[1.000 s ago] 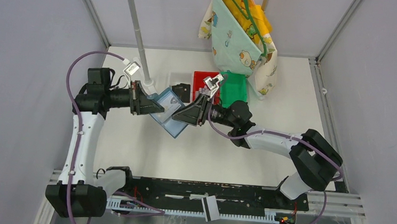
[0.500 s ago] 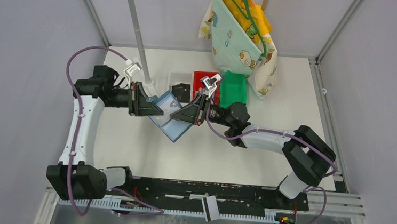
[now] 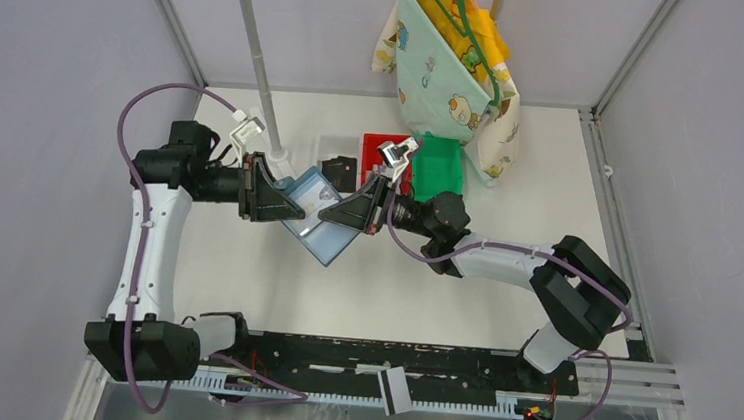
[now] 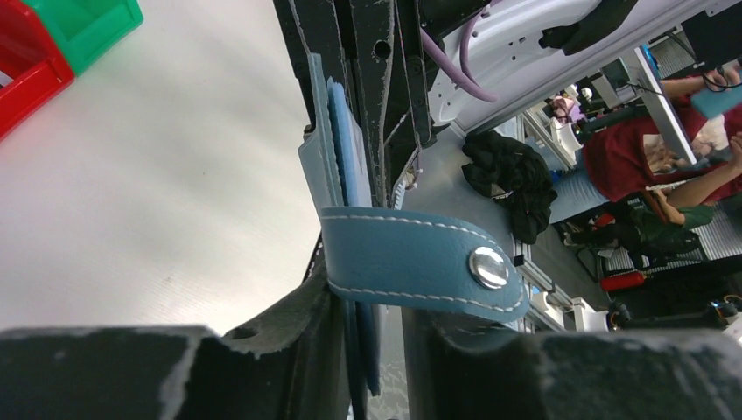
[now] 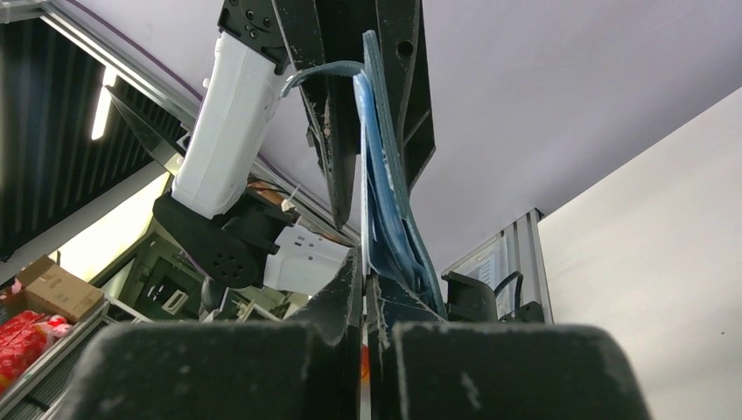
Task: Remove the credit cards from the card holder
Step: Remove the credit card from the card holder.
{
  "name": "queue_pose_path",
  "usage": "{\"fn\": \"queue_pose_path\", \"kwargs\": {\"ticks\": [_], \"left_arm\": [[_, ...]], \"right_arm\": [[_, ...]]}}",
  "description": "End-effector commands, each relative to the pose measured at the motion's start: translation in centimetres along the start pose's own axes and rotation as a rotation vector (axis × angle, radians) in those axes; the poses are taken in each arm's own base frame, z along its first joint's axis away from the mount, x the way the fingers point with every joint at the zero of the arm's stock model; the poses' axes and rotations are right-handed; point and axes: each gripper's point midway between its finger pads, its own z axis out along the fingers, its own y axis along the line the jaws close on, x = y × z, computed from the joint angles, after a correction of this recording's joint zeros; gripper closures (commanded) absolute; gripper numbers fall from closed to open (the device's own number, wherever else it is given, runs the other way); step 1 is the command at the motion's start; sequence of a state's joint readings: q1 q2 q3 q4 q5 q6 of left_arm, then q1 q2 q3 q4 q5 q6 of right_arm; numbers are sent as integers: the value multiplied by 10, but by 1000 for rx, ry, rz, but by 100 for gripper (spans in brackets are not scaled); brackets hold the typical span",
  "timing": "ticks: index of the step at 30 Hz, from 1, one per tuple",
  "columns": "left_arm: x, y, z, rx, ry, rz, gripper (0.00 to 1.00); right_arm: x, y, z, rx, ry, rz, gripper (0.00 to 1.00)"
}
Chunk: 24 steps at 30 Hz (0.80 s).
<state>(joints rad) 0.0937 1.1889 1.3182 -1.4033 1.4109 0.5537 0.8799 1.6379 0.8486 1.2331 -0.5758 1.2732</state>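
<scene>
The teal-blue card holder (image 3: 324,234) hangs in the air between my two grippers, over the middle of the table. In the left wrist view it stands edge-on, its snap tab (image 4: 411,262) folded across my fingertips. My left gripper (image 3: 286,206) (image 4: 372,306) has its jaws parted. The holder's leaves rest against one finger, with a gap to the other. My right gripper (image 3: 330,215) (image 5: 363,262) is shut on the thin pale edge of a credit card (image 5: 364,175). That edge runs up beside the holder's blue pockets (image 5: 394,227). Other cards are hidden.
A red bin (image 3: 381,151) and a green bin (image 3: 440,165) stand just behind the grippers, with a black piece (image 3: 339,172) to their left. A metal pole (image 3: 259,61) rises at the back left. A printed cloth bag (image 3: 450,66) hangs at the back.
My right gripper has closed from half open to shut. My left jaws have parted a little, and the left arm has drawn slightly left. The holder has stayed in about the same place.
</scene>
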Motion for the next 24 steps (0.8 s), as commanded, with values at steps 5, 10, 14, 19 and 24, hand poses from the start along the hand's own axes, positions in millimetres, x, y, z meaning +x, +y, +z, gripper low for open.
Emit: {"fn": "queue_pose_path", "kwargs": {"ticks": [5, 10, 14, 19, 24], "left_arm": [[-11, -21, 0, 50, -35, 40, 63], [-14, -25, 0, 77, -47, 29, 65], [-18, -29, 0, 98, -57, 29, 72], [-20, -28, -1, 103, -65, 25, 77], [-22, -28, -2, 95, -70, 37, 81]], "right_arm": [[-13, 36, 1, -96, -47, -116, 100], [-7, 33, -2, -78, -35, -128, 100], [-3, 33, -8, -77, -32, -131, 100], [1, 36, -11, -89, -30, -136, 100], [4, 37, -11, -98, -30, -134, 100]]}}
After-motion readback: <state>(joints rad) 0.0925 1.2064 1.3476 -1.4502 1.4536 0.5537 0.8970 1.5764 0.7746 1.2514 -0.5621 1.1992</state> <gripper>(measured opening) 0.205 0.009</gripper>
